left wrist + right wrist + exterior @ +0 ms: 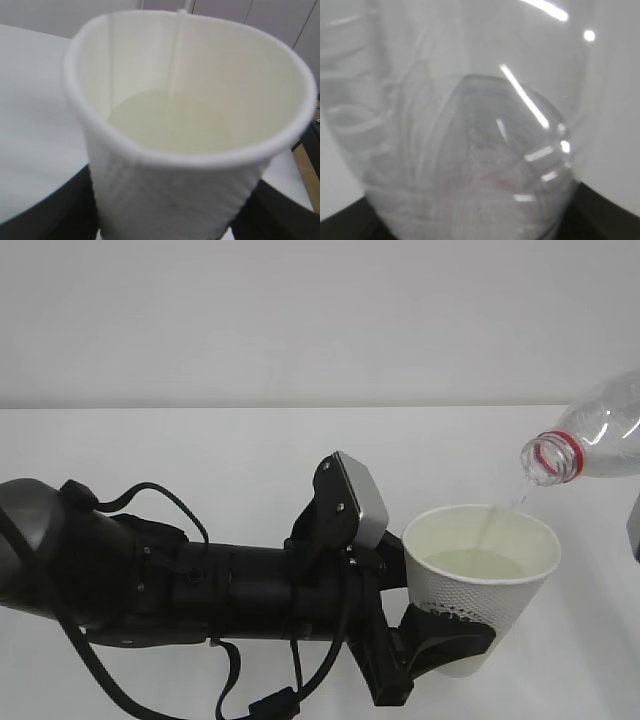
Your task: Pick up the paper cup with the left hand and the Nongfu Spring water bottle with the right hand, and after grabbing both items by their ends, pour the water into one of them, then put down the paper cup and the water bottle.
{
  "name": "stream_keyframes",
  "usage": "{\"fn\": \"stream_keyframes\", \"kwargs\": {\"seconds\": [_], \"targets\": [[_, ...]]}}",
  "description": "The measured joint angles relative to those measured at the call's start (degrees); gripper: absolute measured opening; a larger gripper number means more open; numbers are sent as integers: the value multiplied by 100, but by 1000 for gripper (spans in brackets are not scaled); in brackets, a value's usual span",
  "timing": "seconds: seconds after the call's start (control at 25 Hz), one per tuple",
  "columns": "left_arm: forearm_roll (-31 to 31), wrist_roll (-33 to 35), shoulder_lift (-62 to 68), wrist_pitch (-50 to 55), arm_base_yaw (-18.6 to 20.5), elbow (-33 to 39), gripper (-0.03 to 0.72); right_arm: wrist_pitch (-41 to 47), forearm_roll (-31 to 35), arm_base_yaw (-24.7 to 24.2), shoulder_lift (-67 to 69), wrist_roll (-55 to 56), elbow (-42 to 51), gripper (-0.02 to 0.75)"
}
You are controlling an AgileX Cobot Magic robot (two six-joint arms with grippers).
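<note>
While the left arm [200, 580] reaches in from the left edge of the exterior view, its gripper [440, 640] clasps the lower part of the paper cup [480, 580], the black fingers [455, 638] spread fairly wide and pressed against the cup's dotted wall near its base. That cup stands upright, lifted above the white table [250, 460], at the lower right of the scene. Some water [478, 563] already lies in the bottom of it, pale and level, and the left wrist view shows the same pool [175, 122] with a thin stream [175, 55] running down from the far rim. Above and to the right, the water bottle [590, 435] is tipped over so that its open mouth, ringed in red, points down and left, just above the cup's far edge, and a fine thread of water falls from the mouth into the cup. Only the neck and shoulder of the bottle show in the exterior view. From the right wrist view the bottle [470, 150] fills the frame, base toward the camera, with dark shapes at the two lower corners that are probably the right gripper's fingers [605, 215], standing well apart around its lower end.
</note>
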Motion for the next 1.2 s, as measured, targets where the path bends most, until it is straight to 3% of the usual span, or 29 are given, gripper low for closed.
{"fn": "stream_keyframes", "kwargs": {"seconds": [1.2], "targets": [[0, 0, 0, 0, 0, 0, 517, 0, 13, 0, 0, -70, 0, 495]]}}
